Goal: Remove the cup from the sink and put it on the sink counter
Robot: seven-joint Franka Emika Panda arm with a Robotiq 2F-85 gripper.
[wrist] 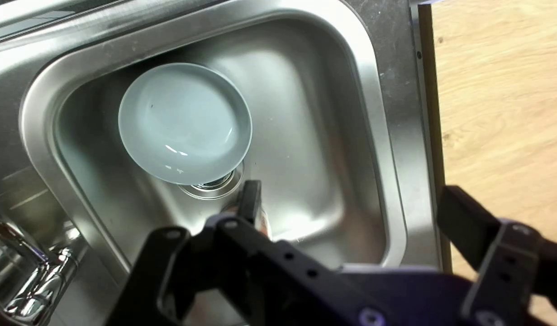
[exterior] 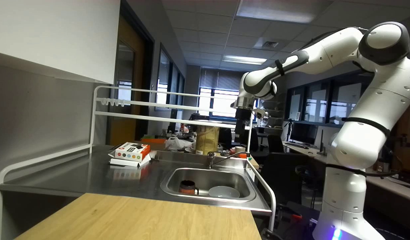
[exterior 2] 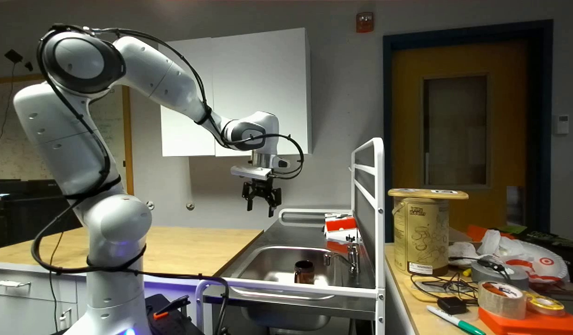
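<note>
The reddish-brown cup (exterior: 187, 187) with a dark top stands upright in the sink (exterior: 208, 176), and it shows in both exterior views (exterior 2: 304, 272). In the wrist view only a sliver of the cup (wrist: 264, 222) shows behind a finger. The sink also shows in the wrist view (wrist: 287, 136). The steel sink counter (exterior: 68, 180) surrounds the basin (exterior 2: 286, 235). My gripper (exterior 2: 260, 211) is open and empty, high above the sink and counter, apart from the cup. Its fingers are spread wide in the wrist view (wrist: 356, 208).
A pale bowl (exterior: 223, 192) sits in the basin by the drain (wrist: 183, 122). The faucet (exterior 2: 353, 258) rises at the rim. A red-and-white box (exterior: 131, 151) lies on the counter. White railing (exterior 2: 379, 214) edges it; a wooden tabletop (exterior: 151, 216) adjoins. A yellowish canister (exterior 2: 421, 237) stands beyond the railing.
</note>
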